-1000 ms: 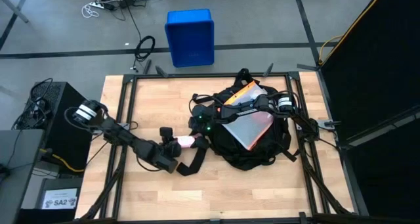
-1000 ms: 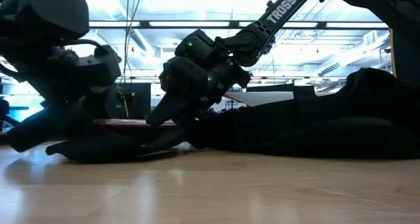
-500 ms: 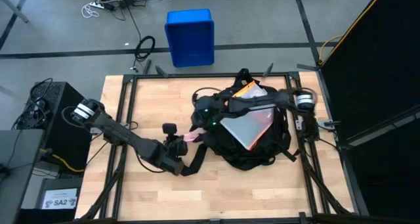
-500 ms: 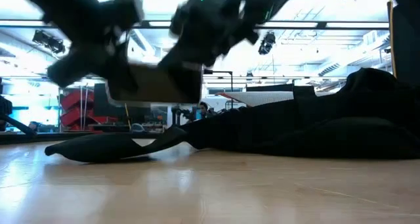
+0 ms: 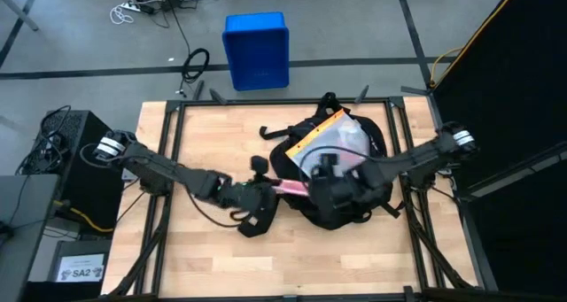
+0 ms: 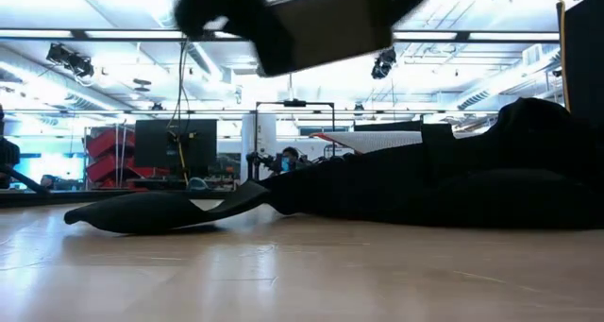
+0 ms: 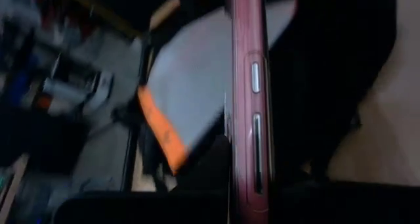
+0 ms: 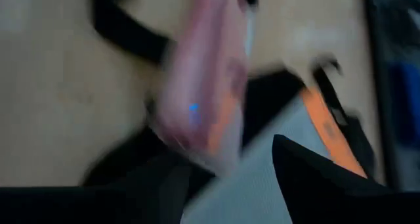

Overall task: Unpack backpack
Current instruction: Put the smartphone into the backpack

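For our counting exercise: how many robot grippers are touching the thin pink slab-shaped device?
2. The left gripper clamps the thin pink slab-shaped device at its end farther from the black fabric backpack; the right gripper meets its other end, over the backpack's edge.

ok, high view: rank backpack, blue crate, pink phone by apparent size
1. backpack, the largest, sprawled over the table's middle.
2. blue crate, clearly smaller, on the floor beyond the table.
3. pink phone, a thin sliver; it is seen edge-on and partly hidden, so its true size is unsure.
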You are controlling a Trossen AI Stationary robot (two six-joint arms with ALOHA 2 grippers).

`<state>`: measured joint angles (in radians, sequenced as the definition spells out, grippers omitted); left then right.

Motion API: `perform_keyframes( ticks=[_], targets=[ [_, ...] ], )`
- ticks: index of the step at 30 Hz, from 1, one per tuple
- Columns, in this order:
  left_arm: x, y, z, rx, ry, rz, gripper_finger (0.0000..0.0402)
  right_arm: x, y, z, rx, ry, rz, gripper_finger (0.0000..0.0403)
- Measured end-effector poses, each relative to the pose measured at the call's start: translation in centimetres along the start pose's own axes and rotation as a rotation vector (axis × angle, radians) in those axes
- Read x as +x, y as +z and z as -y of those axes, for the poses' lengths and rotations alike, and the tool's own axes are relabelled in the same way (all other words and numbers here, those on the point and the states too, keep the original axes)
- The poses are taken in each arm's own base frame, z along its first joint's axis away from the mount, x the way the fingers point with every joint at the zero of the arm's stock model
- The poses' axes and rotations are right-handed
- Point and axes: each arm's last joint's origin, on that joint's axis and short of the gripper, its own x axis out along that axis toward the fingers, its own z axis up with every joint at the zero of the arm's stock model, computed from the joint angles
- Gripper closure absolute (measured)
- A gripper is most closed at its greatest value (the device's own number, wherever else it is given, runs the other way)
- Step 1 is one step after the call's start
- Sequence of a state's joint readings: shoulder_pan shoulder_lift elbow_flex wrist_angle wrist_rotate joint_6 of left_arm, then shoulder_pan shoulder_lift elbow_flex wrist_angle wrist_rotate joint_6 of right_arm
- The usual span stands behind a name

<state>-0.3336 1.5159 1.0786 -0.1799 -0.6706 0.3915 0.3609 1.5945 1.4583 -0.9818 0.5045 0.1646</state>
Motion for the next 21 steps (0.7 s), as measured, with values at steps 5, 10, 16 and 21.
perform_keyframes(
  ticks=[5,10,16,21],
  targets=[
    [2.4,0.1,-3.2,0.165,-0.07,0.166,0.0402,-1.5,-4.3,-0.4,0.194,-0.15,-0.041,0.0223],
    [5.0,-1.6,-5.8,0.303,-0.07,0.178,0.0401,-1.8,-8.6,0.7,0.432,-0.176,-0.032,0.0223],
    [8.2,-3.2,-7.7,0.394,-0.084,0.206,0.0401,-0.9,-12.0,1.6,0.564,-0.148,-0.074,0.0222],
    [11.5,-2.4,-9.2,0.425,-0.103,0.257,0.0401,1.3,-13.3,0.5,0.517,-0.022,-0.183,0.022]
  ],
)
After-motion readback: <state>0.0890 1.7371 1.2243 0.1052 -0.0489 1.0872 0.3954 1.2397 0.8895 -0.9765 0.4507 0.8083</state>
